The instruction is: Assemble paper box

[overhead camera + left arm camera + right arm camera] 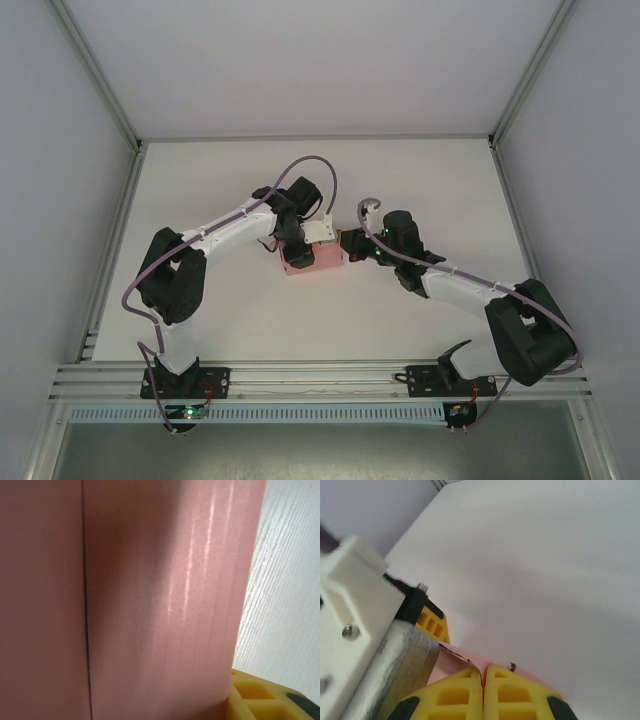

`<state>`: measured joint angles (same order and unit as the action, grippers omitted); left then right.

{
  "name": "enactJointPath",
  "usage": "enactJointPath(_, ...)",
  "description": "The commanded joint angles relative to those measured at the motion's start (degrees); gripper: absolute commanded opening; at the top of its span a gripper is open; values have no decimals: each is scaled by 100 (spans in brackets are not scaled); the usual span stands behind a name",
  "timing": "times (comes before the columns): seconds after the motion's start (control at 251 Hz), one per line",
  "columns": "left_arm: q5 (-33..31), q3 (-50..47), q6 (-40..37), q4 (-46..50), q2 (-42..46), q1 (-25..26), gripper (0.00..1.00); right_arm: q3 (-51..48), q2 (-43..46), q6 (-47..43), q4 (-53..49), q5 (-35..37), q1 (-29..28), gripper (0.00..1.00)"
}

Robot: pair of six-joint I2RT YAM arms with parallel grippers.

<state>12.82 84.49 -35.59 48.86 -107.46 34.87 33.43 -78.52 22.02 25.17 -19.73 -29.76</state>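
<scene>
The salmon-pink paper box [312, 261] lies mid-table between both grippers. My left gripper [296, 243] comes down on its left part. In the left wrist view the box's pink wall [160, 605] sits close to the lens, a seam running down its left side. One yellow finger [250, 700] presses against the box's right edge; the other finger is hidden behind the card. My right gripper [483, 672] is shut, its yellow fingertips [520, 690] pinching a thin torn-edged pink flap [457, 657] of the box. In the top view it [350, 246] meets the box's right end.
The white table [200, 200] is enclosed by grey walls and an aluminium frame [300, 378] along the near edge. The left gripper's white mount and metal body [365, 630] stand close to the right gripper's left side. Purple cables [300, 165] loop over both arms.
</scene>
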Motion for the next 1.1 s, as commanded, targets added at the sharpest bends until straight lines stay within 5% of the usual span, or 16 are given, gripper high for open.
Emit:
enactJointPath(0.0, 20, -242, 225, -29, -290, -60, 46, -339, 145, -954, -203, 394, -379, 0)
enactJointPath(0.327, 124, -240, 322, -227, -150, -65, 47, -1122, -178, -745, 1625, 632, -515, 0)
enactJointPath(0.435, 141, -224, 393, -304, -148, -67, 48, -1140, -540, -376, 2247, 227, -579, 0)
enactJointPath(0.83, 225, -390, 450, -593, 125, -74, 50, -1234, -574, -453, 2048, 958, -795, 0)
enactJointPath(1.097, 158, -465, 619, -762, 372, -98, 61, -1138, -597, -258, 1729, 1377, -829, 0)
